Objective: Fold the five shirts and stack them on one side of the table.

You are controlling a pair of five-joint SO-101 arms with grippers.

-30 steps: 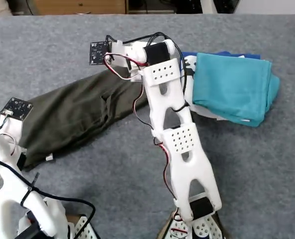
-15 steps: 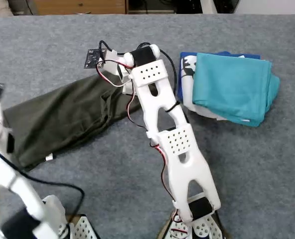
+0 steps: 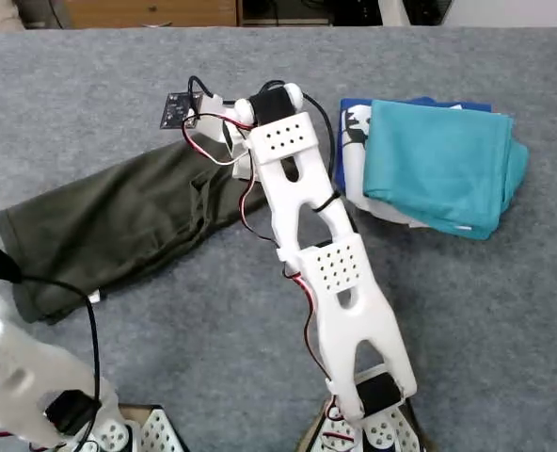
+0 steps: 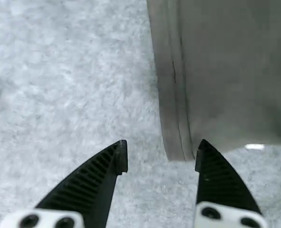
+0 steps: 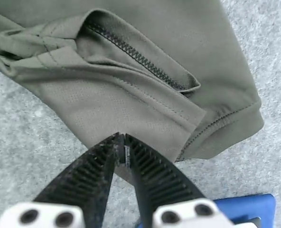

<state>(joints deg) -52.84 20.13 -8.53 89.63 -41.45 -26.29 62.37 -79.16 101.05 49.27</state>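
An olive shirt [image 3: 119, 226], folded into a long strip, lies diagonally across the left half of the grey carpeted table [image 3: 504, 311]. My right gripper [image 5: 122, 142] is shut, empty, just above the edge of the olive shirt [image 5: 145, 38] near its zippered collar; in the high view that right gripper [image 3: 228, 137] sits at the strip's far right end. My left gripper [image 4: 162, 153] hangs open over the carpet, with the hem corner of the olive shirt [image 4: 226, 71] just beyond its fingertips and nothing held. The left arm [image 3: 10, 377] stands at the near left corner.
A stack of folded shirts lies at the far right, with a teal shirt [image 3: 443, 169] on top and white and blue ones [image 3: 354, 118] beneath. Its blue corner [image 5: 247, 209] shows close to the right gripper. Bare carpet stretches along the front.
The left arm has pulled back from the shirt's left end toward the near left corner, uncovering that end. The right arm shifted slightly left a second ago, then stayed still.
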